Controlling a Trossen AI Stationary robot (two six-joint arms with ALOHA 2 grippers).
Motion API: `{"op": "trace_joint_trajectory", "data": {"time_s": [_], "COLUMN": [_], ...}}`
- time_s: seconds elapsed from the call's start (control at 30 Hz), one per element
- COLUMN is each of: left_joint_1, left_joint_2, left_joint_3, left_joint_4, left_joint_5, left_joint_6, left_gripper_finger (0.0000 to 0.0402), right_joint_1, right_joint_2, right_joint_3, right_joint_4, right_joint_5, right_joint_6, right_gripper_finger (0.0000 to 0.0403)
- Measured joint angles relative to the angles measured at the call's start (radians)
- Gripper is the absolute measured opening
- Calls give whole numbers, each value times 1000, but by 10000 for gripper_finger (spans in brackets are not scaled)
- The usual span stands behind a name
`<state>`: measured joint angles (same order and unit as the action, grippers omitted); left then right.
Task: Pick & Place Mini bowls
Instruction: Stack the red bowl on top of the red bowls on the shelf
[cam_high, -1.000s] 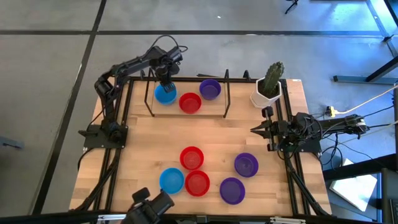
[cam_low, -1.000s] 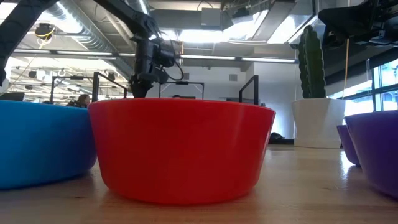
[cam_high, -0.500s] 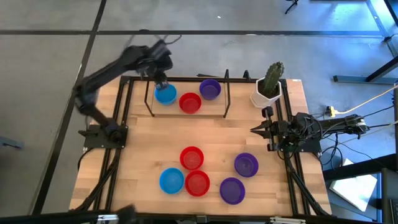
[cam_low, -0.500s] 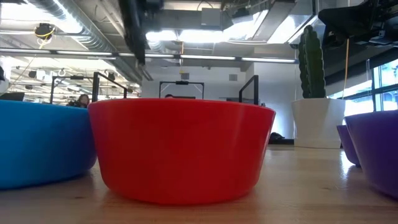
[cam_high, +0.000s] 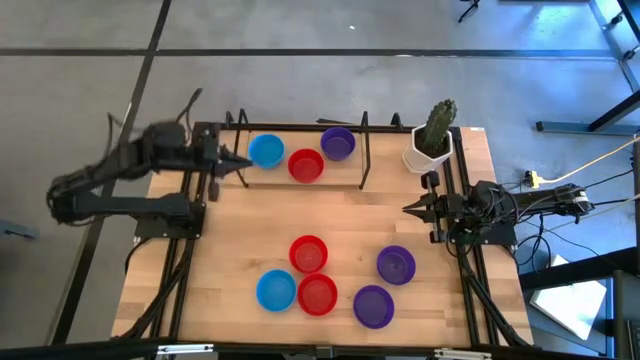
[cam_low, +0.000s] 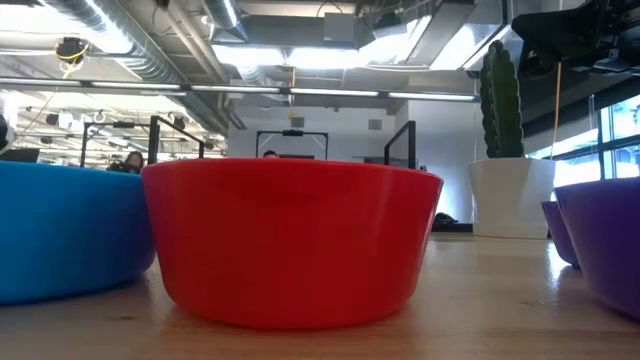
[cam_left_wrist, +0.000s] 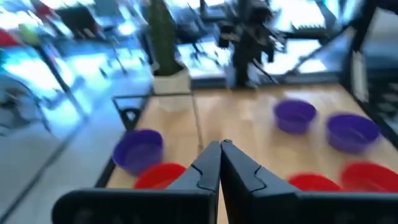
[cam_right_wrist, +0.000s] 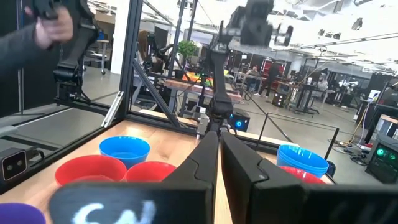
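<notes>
Four mini bowls sit in a row at the far side of the table: two stacked blue (cam_high: 266, 150) ones, a red (cam_high: 306, 165) and a purple (cam_high: 338, 143). Near the front edge rest several more: red (cam_high: 308, 253), blue (cam_high: 276, 290), red (cam_high: 317, 295), purple (cam_high: 396, 264) and purple (cam_high: 373, 306). My left gripper (cam_high: 245, 164) is shut and empty, lying almost level left of the far blue bowls; the left wrist view shows its fingertips (cam_left_wrist: 220, 146) together. My right gripper (cam_high: 410, 208) waits shut at the right edge, holding nothing (cam_right_wrist: 219, 134).
A thin black frame (cam_high: 365, 150) stands around the far row of bowls. A white pot with a green cactus (cam_high: 432, 140) sits at the far right corner. The middle of the wooden table (cam_high: 300, 205) is bare. A person's sleeve (cam_right_wrist: 56, 25) shows beyond the table.
My left gripper has risen from over the far blue bowls and swung back toward the table's left edge, tipping from pointing down to nearly level. The blue bowls have stayed on the table in the far row.
</notes>
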<state>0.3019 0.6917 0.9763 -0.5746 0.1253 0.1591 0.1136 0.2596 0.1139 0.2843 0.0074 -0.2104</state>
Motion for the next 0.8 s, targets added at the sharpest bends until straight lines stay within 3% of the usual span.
{"op": "trace_joint_trajectory", "data": {"time_s": [0.1, 0.23, 0.4, 0.6, 0.7, 0.8], "left_joint_1": [8, 16, 7, -71, -126, -164], "left_joint_2": [-126, -244, -437, -686, -692, -652], "left_joint_3": [-268, -513, -663, -737, -754, -779], "left_joint_4": [329, 650, 693, 670, 657, 714], "left_joint_5": [-44, 38, 37, 80, 127, 74], "left_joint_6": [-35, -33, -25, -97, -64, 34], "left_gripper_finger": [3, 2, 2, 2, 3, 3], "right_joint_1": [0, 0, 0, 0, 0, 0], "right_joint_2": [0, 0, 0, 0, 0, 1], "right_joint_3": [0, 0, 0, 0, 0, 0], "right_joint_4": [1, 1, -6, -13, -23, -22], "right_joint_5": [0, 0, 0, 0, 0, 0], "right_joint_6": [0, 0, -1, 0, 22, 24], "right_gripper_finger": [22, 22, 22, 22, 22, 22]}}
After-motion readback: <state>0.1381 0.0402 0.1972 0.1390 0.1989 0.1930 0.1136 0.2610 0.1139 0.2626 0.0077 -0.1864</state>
